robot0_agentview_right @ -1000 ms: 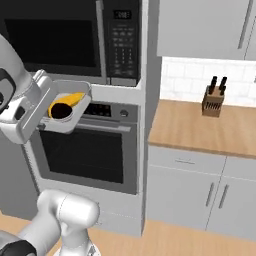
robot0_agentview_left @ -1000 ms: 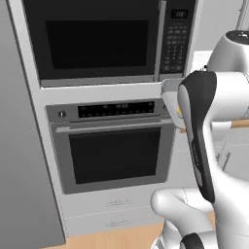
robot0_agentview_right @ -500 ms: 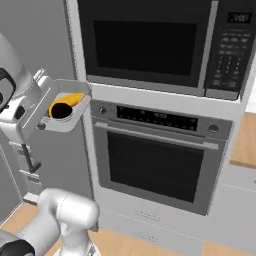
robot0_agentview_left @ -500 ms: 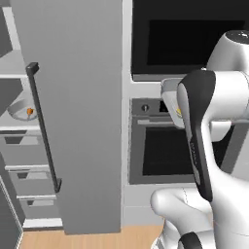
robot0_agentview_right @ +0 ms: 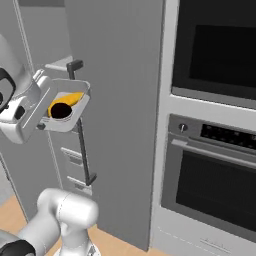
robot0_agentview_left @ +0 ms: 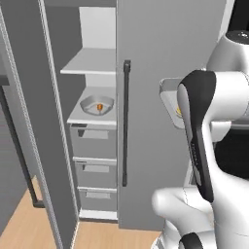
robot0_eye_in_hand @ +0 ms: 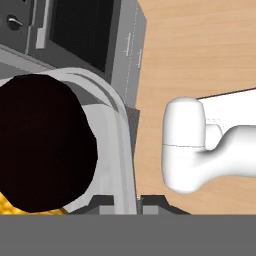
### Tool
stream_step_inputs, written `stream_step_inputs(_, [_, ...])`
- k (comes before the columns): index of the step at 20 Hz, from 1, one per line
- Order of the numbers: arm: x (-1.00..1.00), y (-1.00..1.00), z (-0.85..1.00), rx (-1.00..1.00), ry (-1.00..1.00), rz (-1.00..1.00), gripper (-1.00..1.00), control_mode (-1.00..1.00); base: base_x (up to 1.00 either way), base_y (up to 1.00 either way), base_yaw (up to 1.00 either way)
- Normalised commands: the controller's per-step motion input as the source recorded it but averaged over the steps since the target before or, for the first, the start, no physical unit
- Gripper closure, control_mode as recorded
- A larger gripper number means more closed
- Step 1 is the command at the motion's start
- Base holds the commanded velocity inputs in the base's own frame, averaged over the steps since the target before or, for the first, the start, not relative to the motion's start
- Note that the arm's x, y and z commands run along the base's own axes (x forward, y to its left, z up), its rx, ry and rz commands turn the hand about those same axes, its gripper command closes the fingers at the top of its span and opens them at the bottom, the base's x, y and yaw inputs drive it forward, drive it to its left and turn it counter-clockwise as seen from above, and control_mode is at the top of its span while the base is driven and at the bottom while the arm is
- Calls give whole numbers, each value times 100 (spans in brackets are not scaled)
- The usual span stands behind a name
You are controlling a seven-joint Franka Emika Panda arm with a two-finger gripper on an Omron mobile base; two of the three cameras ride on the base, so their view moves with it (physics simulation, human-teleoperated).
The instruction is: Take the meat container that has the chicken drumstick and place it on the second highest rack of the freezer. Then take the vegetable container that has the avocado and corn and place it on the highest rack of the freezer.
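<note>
The meat container (robot0_agentview_left: 97, 105) with the chicken drumstick (robot0_agentview_left: 99, 107) already sits inside the freezer (robot0_agentview_left: 146, 112) on the second highest rack (robot0_agentview_left: 80, 115). The end effector (robot0_agentview_right: 46, 116), pinched narrow on the vegetable container (robot0_agentview_right: 67, 107) rim, carries avocado (robot0_agentview_right: 60, 110) and corn (robot0_agentview_right: 68, 98) outside the freezer; the highest rack (robot0_agentview_left: 92, 63) awaits it.

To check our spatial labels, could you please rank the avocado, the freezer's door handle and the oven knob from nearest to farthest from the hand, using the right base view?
1. The avocado, in the tray the hand grips.
2. The freezer's door handle, just right of the tray.
3. The oven knob, far right.
</note>
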Motion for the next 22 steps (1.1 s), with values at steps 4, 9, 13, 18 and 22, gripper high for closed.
stream_step_inputs(4, [0, 0, 0, 0, 0, 0, 100, 100, 24, 84, 0])
stream_step_inputs(9, [0, 0, 0, 0, 0, 0, 100, 100, 26, 68, 0])
stream_step_inputs(13, [0, 0, 0, 0, 0, 0, 100, 100, 44, 38, 0])
stream_step_inputs(18, [0, 0, 0, 0, 0, 0, 100, 100, 44, 7, 0])
stream_step_inputs(22, [0, 0, 0, 0, 0, 0, 100, 100, 32, 0, -2])
